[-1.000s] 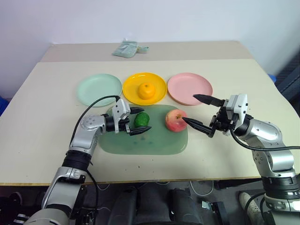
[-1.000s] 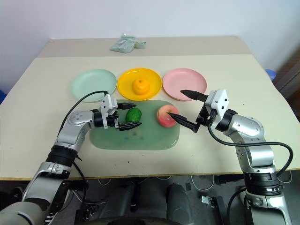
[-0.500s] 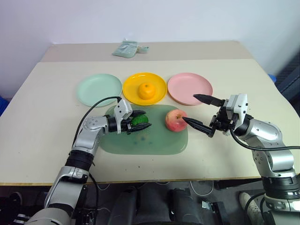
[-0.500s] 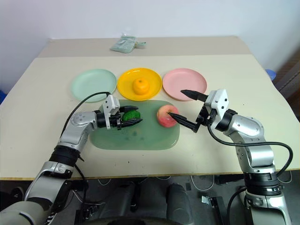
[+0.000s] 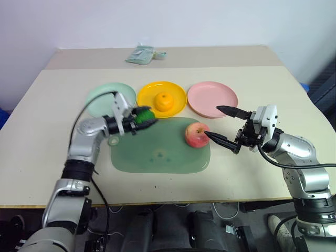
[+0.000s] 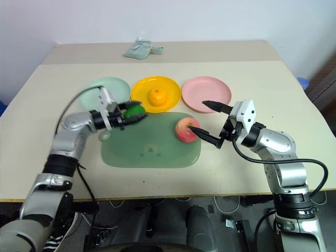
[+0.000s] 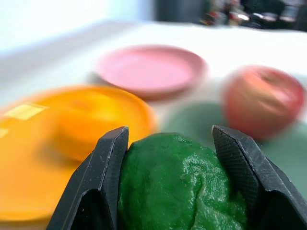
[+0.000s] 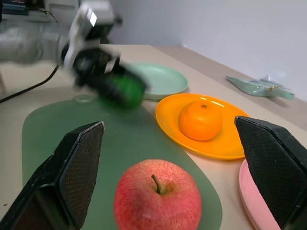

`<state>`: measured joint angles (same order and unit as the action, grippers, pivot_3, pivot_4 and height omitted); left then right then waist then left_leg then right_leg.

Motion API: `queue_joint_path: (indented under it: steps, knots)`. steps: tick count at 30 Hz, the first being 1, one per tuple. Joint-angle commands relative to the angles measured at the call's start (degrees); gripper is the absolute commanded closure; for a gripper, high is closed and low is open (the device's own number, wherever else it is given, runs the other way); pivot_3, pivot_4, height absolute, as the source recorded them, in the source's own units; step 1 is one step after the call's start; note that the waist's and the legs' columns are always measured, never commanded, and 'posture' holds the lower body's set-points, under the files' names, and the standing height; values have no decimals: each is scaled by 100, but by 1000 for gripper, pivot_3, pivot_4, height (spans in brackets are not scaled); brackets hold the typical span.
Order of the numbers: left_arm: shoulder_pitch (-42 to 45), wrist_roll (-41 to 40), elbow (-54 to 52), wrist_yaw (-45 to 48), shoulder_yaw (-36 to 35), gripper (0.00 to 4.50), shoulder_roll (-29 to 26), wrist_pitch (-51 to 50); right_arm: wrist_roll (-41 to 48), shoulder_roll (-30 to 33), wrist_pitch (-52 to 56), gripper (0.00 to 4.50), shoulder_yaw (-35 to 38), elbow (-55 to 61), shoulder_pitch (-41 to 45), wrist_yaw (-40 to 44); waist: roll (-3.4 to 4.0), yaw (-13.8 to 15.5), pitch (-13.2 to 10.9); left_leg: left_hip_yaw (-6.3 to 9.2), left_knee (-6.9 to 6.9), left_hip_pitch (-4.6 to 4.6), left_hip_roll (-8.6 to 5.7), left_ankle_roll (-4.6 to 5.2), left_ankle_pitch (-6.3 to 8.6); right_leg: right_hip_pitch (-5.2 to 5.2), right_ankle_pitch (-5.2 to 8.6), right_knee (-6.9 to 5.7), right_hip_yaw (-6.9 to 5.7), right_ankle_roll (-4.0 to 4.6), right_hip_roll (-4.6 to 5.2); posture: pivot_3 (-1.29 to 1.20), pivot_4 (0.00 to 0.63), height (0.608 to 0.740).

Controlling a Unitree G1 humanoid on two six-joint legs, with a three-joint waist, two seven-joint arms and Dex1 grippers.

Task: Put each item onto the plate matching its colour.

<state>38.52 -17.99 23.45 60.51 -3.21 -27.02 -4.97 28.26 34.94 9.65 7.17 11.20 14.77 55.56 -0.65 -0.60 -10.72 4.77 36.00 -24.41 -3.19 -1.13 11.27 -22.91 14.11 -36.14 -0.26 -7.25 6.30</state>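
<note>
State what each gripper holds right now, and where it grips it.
The left gripper holds the green fruit, one finger pressed on each of its sides. The right gripper holds nothing; it stands open beside the apple.

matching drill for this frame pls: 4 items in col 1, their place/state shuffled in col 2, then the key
Column 1
1. orange
2. green fruit
3. apple
4. pink plate

Column 2
A. held off the table, between shut fingers of the left hand
B. lying on the green mat, in front of the open right hand
C. bare, with nothing on it
D. sitting on the yellow plate

Pairs: 1-D, 2-A, 3-B, 4-C
</note>
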Motion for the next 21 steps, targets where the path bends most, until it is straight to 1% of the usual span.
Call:
queue_joint_path:
  steps: [1, 4, 6, 9, 11, 13, 17, 21]
  knots:
    - [222, -82, 229, -296, -399, 2278, -188, 128, 22, 3, -67, 0, -5, 116, 152, 17, 0, 0, 0, -1, -1, 0, -1, 0, 0, 0, -4, 0, 0, -7, 0, 0, 150, 740]
    - [536, 199, 986, -1137, -686, 2278, -240, 588, 52, 0, -39, 0, -73, 164, 197, 71, 0, 3, 0, 1, 0, 0, -1, 0, 0, -1, -5, -3, -1, -9, -2, 0, 150, 740]
    - [760, 283, 1473, -1660, -832, 2278, -234, 692, 81, -26, -47, 0, -96, 227, 271, 66, -2, 6, -1, 1, 2, 1, -1, 0, 0, 1, -5, -4, -1, -9, -2, 0, 150, 740]
    - [987, 495, 2075, -2247, -886, 2278, -240, 993, -99, -237, -153, 0, -68, 29, 566, -347, -2, -1, -1, 1, 4, 0, -2, 0, 0, 0, -6, -4, -1, -11, -3, 0, 150, 740]
    - [1094, 565, 2406, -2522, -930, 2278, -215, 1163, -309, -429, -261, 0, -86, -182, 734, -681, -2, 0, -1, -1, 2, 0, -3, 0, 0, -3, -7, -4, -1, -12, -3, 0, 150, 740]
    - [1185, 667, 2752, -2737, -899, 2278, -195, 1332, -473, -520, -386, 0, -141, -266, 751, -787, -2, 8, -1, 0, 0, 0, -4, 0, 0, -3, -7, -4, -1, -13, -5, 0, 150, 740]
    - [1358, 830, 3482, -3186, -857, 2278, -106, 1582, -615, -573, -513, 0, -157, -356, 794, -889, -2, 15, -1, 0, -6, -1, -14, 0, 0, -5, -8, -5, -2, -15, -7, 0, 150, 740]
    - [1482, 910, 3946, -3567, -876, 2278, -68, 1726, -586, -522, -491, 0, -124, -350, 759, -848, -3, -1, -2, 0, -6, -1, -17, 0, 0, -5, -10, -6, -2, -17, -8, 0, 150, 740]
